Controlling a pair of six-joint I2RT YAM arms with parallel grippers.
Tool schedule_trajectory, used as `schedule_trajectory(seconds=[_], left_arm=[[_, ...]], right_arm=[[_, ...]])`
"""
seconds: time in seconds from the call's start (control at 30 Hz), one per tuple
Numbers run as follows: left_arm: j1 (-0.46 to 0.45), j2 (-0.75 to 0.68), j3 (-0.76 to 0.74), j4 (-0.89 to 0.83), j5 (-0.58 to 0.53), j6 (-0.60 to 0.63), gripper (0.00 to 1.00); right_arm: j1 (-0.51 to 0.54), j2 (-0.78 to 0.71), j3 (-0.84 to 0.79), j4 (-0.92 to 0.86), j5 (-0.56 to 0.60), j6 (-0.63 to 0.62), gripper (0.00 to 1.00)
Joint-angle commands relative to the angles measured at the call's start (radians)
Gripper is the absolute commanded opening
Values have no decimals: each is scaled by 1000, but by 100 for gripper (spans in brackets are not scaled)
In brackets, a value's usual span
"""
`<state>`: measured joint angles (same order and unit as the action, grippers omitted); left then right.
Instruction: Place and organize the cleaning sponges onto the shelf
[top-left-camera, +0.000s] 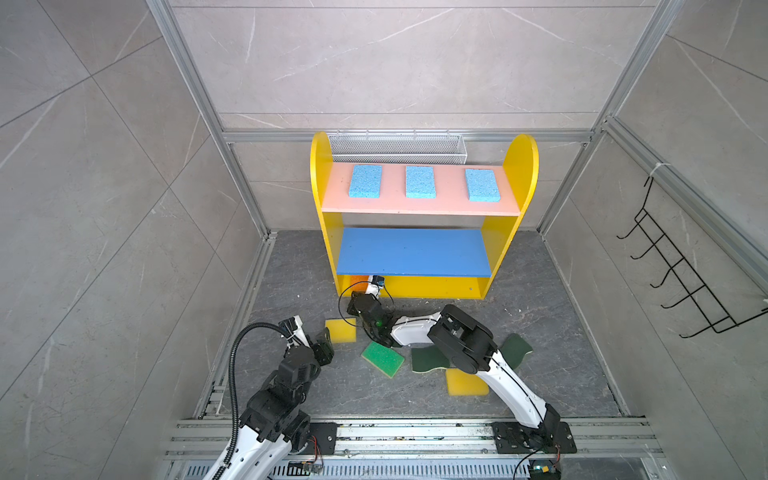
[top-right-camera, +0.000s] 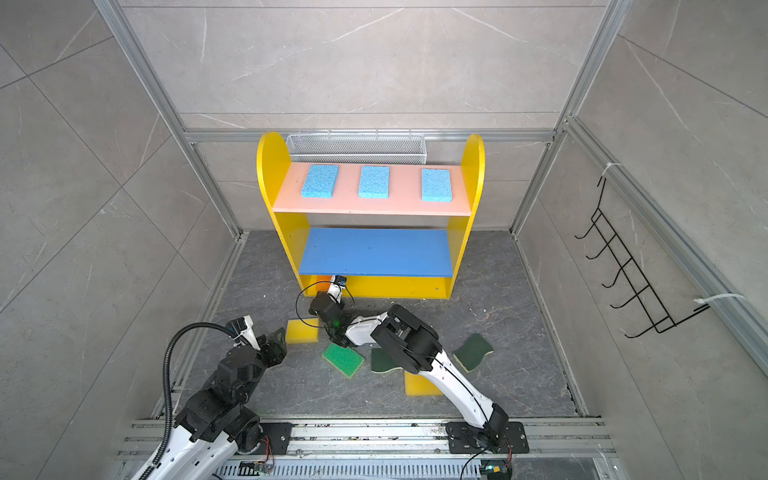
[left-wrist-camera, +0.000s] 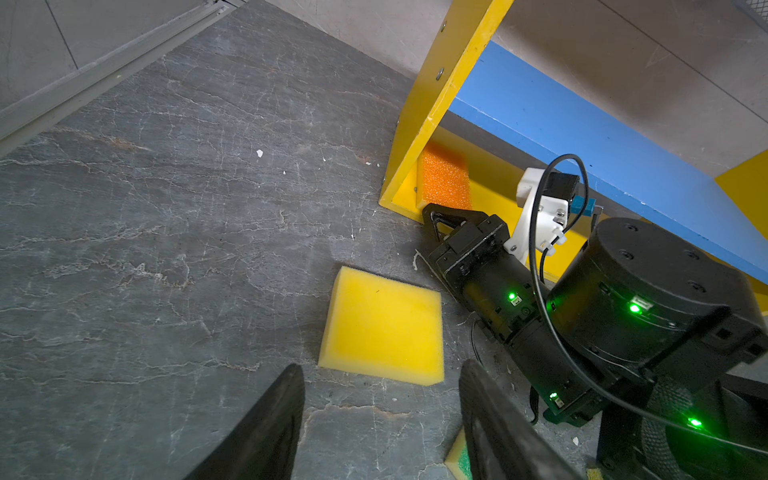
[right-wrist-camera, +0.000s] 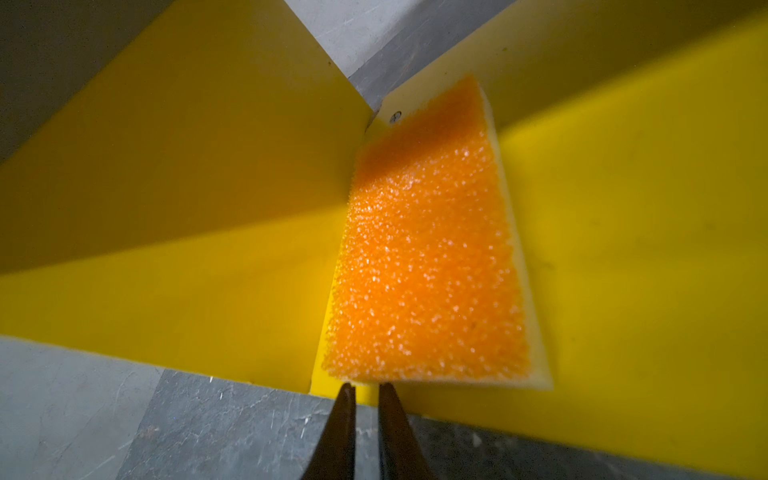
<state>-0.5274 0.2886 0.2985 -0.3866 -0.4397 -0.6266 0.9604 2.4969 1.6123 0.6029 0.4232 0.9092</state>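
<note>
Right hand nearly together at orange sponge on shelf bottom; left hand apart near yellow sponge

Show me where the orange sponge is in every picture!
Top view: orange sponge peeks from under the blue board, at the shelf's left end.
Top view: the sponge sits in the same spot, under the blue board.
Left wrist: in the shelf's corner, beyond a yellow sponge.
Right wrist: fills the middle.
Shared landmark: the yellow bottom board it lies on.
</note>
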Motion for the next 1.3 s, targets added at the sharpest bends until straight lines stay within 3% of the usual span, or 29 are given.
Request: schedule_trajectory(seconds=[0.0,0.37,0.8,1.27], left_arm=[[4,-14,-2,-8,-19,8,62],[4,-24,-2,-17,-25,8,61],[4,-45,-14,-12,-26,7,61],[5,-73,-13,-32,-28,0,60]], right_arm=[[-22,9,30,26,-48,-60,17],[-12,-57,-81,92,-38,-114,18],[-19,-35,-190,304,-82,105,17],[-17,-68,-275,265,-1,293,14]])
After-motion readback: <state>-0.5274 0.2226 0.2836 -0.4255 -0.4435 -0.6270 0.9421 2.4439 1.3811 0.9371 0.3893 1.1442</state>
